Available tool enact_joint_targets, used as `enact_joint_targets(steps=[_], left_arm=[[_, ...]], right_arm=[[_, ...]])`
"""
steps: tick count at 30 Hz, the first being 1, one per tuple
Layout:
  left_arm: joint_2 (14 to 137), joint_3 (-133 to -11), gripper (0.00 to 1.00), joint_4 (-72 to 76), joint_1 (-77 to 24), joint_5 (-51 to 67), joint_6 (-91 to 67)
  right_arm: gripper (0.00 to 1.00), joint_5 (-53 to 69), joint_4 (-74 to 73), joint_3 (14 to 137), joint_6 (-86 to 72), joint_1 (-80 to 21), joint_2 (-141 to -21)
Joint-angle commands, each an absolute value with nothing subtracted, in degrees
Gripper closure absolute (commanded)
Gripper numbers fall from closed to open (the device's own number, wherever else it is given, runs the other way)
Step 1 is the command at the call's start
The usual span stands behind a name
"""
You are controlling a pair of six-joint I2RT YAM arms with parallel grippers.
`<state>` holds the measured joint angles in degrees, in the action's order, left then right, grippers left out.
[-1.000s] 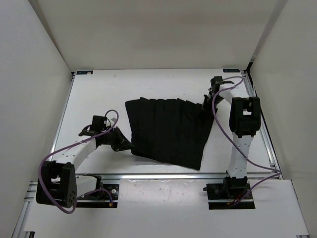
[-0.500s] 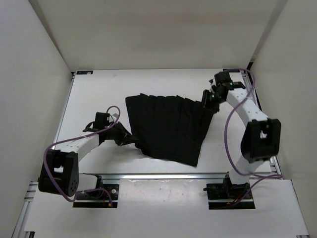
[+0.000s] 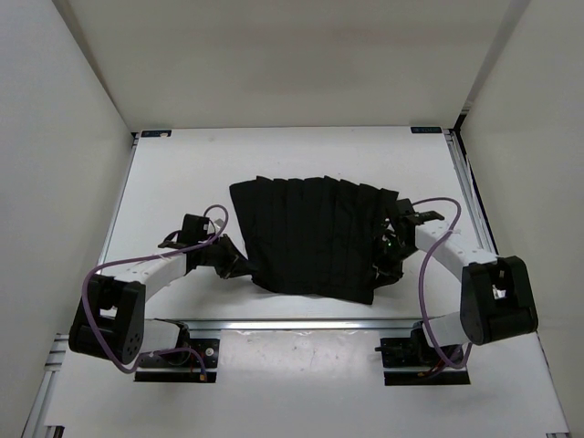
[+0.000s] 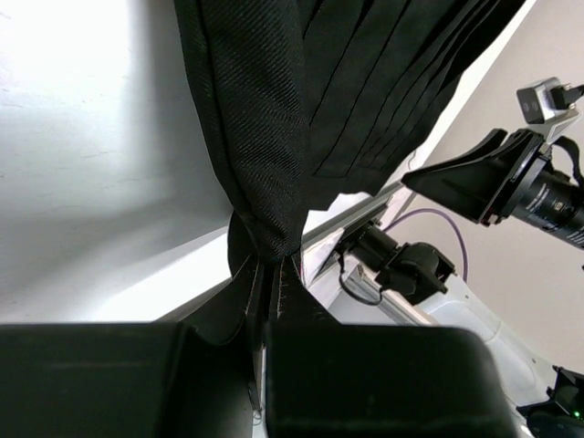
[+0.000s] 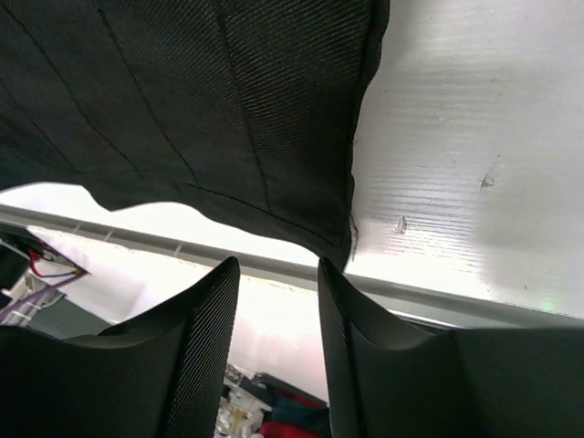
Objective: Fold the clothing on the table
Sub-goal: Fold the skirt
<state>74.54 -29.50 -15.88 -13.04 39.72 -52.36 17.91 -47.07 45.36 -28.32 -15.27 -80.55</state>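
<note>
The clothing (image 3: pixel 315 237) is laid near the middle of the worktop (image 3: pixel 182 173), somewhat towards the right side. It is spread mostly flat, with its pleats running from the far side to the near side. Its far edge is seen as a jagged line, while the near edge slants and ends in a corner at the near right.

The near left part of the cloth is drawn out into a narrow bunch. This bunch is gripped by the left fingers (image 3: pixel 228 260), which are closed tight on it; in the left wrist view the fabric is seen pinched between them and rising away in folds.

The right fingers (image 3: pixel 388 260) are held low at the near right edge of the cloth. They are parted, and nothing is caught between them. In the right wrist view the hem corner is seen just beyond the tips, with bare worktop beside it.

A metal rail (image 3: pixel 301 322) is fixed along the near edge of the worktop, and the whole is enclosed by plain white walls (image 3: pixel 274 64).
</note>
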Motion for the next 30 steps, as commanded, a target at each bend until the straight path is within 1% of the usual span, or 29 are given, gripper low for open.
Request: enact_joint_targets(steps=[1,7,14,21,23,26,28,29,30], left_arm=[[73.13,-29.53,1.00,-15.73,-13.89,40.60,-52.03],[73.04,-29.53,1.00,-16.35,-14.59,39.99,-51.42],[72.77,-29.36,1.00,-16.70,-13.72,40.17,-51.15],[72.68,-29.35,1.00,-17.40,-12.92,40.25,-50.89],[72.77,-29.09,1.00,-17.40,-12.65,39.82,-50.98],[72.86,-28.31,1.00,-17.23,-12.31,39.73,-50.98],[73.30,-28.30,1.00,-16.70,-12.22,39.64,-51.06],[73.21,-28.13,1.00,-16.44,-12.39,39.64,-51.33],[73.73,-28.47,1.00,-15.30,-11.96,39.64,-51.50]], right_arm=[[0.54,17.49,-44.21,44.21,-30.50,-14.77,-78.31],[0.53,15.30,-43.15,40.87,-31.21,-14.33,-77.96],[0.57,12.39,-44.82,41.22,-30.94,-13.98,-77.52],[0.60,12.31,-43.34,38.06,-30.41,-14.85,-79.54],[0.62,13.35,-42.11,36.05,-31.02,-15.47,-80.33],[0.70,15.38,-37.98,34.20,-32.16,-15.56,-80.33],[0.79,15.90,-35.88,33.49,-33.22,-16.26,-79.81],[0.93,15.04,-35.34,33.57,-33.57,-16.26,-79.28],[1.00,14.68,-34.55,35.05,-33.75,-15.74,-78.49]])
